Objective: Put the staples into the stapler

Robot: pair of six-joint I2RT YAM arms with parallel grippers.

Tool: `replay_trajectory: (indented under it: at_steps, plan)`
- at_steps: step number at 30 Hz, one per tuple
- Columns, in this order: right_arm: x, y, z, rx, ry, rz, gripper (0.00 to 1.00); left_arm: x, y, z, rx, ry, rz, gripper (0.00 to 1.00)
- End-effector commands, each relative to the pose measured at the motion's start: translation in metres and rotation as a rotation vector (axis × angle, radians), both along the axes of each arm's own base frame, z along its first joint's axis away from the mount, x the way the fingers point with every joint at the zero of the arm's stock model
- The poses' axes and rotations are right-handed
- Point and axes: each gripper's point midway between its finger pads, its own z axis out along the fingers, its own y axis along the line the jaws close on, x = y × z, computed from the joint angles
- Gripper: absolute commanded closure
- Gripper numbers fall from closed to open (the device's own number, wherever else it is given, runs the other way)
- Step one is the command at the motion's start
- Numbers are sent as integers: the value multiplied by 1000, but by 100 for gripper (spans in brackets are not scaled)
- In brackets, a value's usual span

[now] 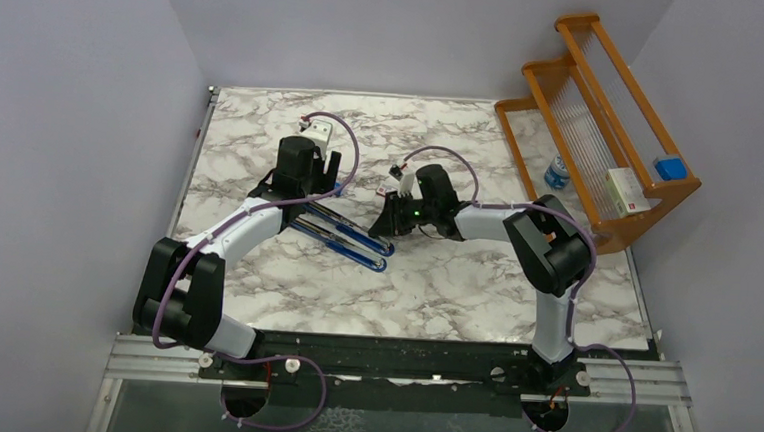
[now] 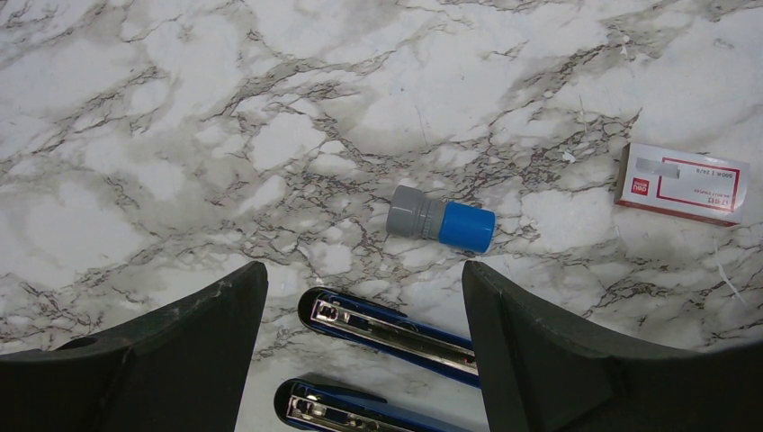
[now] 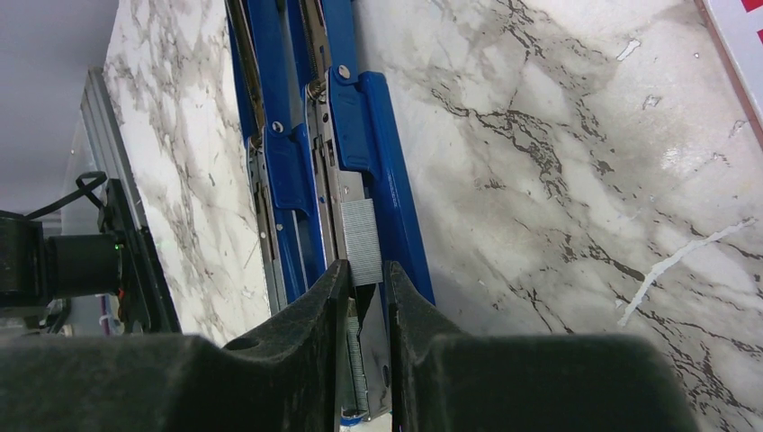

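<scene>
Right jaws pinch the staples [image 3: 363, 238], strip aligned lengthwise over the open stapler [image 3: 382, 135] channel running leftward; left jaws spread wide.

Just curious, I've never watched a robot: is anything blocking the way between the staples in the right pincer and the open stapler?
Nothing visible does. The right pincer grips the staple strip right at the stapler, over its open metal track, with no object between them.

Bright even light, soft shadows, sharp centre, wrist-view foregrnd blurry
</scene>
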Motion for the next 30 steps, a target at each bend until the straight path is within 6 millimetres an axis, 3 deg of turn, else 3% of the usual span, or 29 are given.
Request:
replay_trajectory:
  at_steps: [1,15,30]
  plan:
    - [1,1,4,20,-26,14,78,1,0,2,-8,-15,-13,18]
    - [16,-11,40,-14,-223,-53,79,1,-1,4,-11,-18,-15,18]
    - [0,6,38,-273,-544,-66,79,0,-2,7,-21,-26,-19,18]
